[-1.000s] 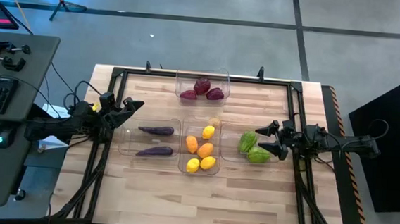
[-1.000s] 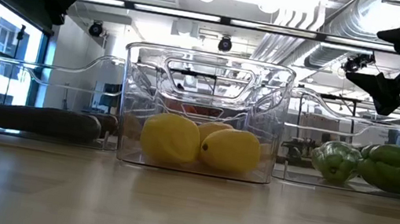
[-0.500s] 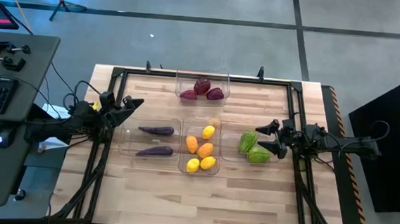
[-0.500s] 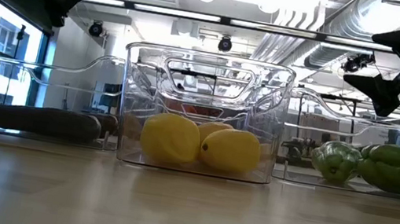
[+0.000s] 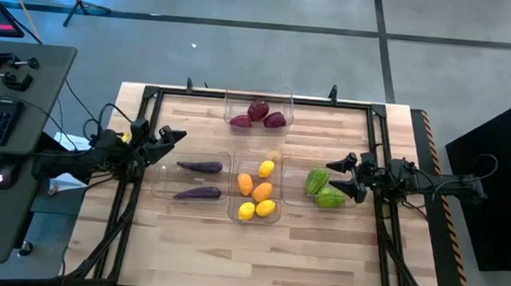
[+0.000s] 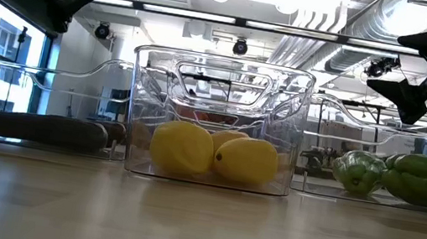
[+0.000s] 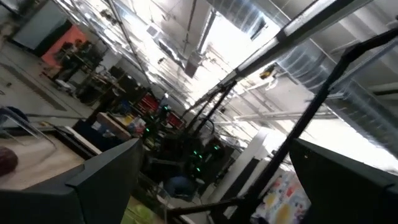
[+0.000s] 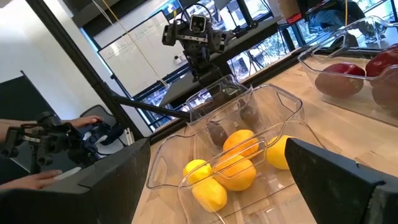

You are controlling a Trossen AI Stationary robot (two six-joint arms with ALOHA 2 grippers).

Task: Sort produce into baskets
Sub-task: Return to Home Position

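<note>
1. At left-centre of the high view, L gripper hangs over the table's left edge, near the upper-left corner of the left bin. Jaws spread wide, nothing held.
2. R gripper sits at right-centre, above the right side of the right bin. Jaws likewise released, empty.
3. Top bin, upper centre by the table's far edge, holds three dark red ones, bunched together.
4. Left bin holds two eggplants, both lying across the frame, one above the other, apart.
5. Centre bin holds three lemons & two orange ones. One lemon is at the bin's upper end, two at the lower end, w/ the orange ones between.
6. Right bin holds two green ones, touching.
7. Low view: centre bin is mid-frame w/ two lemons at its front wall, an eggplant lower left, green ones lower right. Both grippers are up in the top corners, clear of the produce.
</note>
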